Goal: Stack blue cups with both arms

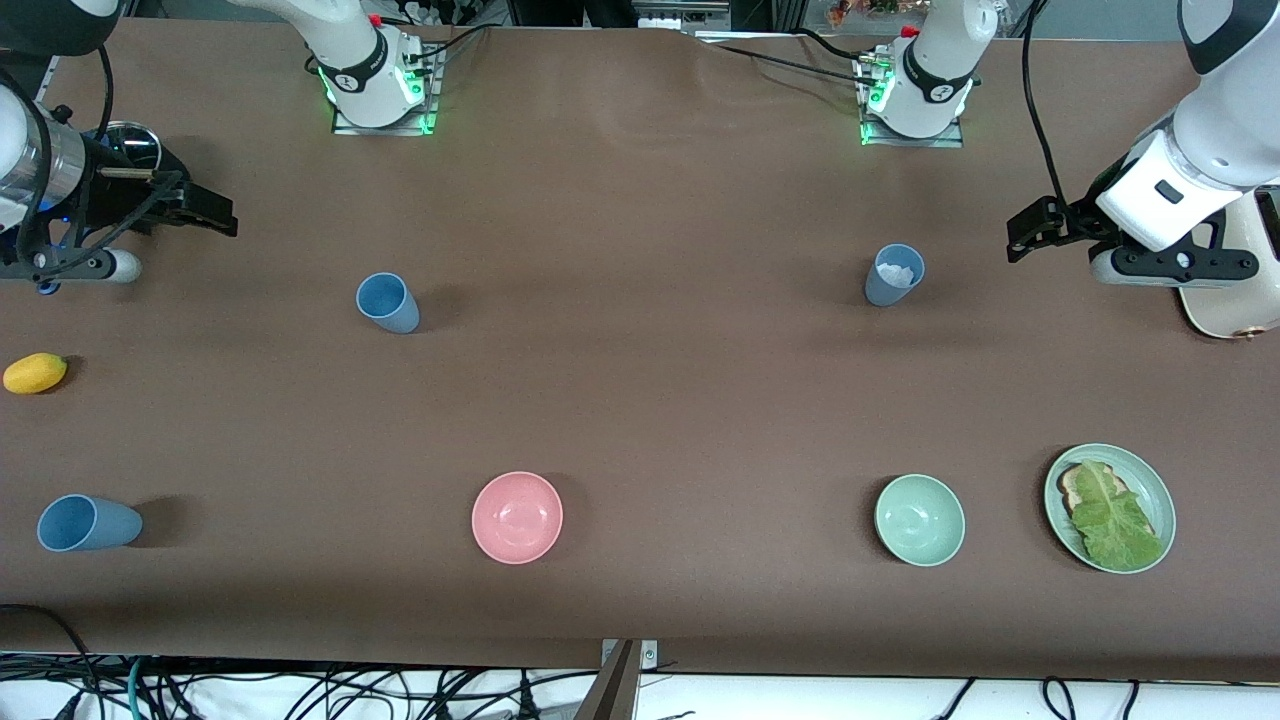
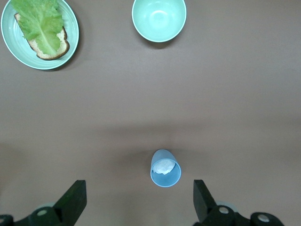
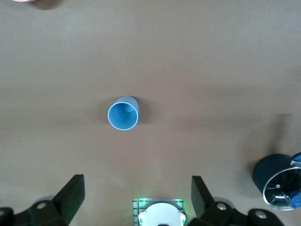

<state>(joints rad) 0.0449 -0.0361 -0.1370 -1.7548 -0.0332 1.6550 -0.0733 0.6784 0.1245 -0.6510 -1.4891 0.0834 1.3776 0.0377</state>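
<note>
Three blue cups show on the brown table. One (image 1: 388, 302) stands toward the right arm's end and also shows in the right wrist view (image 3: 123, 114). A duller grey-blue one (image 1: 895, 275) stands toward the left arm's end with something white crumpled inside, and also shows in the left wrist view (image 2: 165, 168). A third (image 1: 88, 522) seems to lie on its side near the front edge at the right arm's end. My left gripper (image 1: 1022, 238) (image 2: 140, 202) is open and empty, up over the table beside the grey-blue cup. My right gripper (image 1: 212, 208) (image 3: 136, 200) is open and empty, at its end.
A pink bowl (image 1: 517, 517), a pale green bowl (image 1: 919, 519) and a green plate (image 1: 1150, 480) with bread and lettuce lie along the front. A yellow fruit (image 1: 35, 372) lies at the right arm's end. A cream appliance (image 1: 1230, 300) stands under the left arm.
</note>
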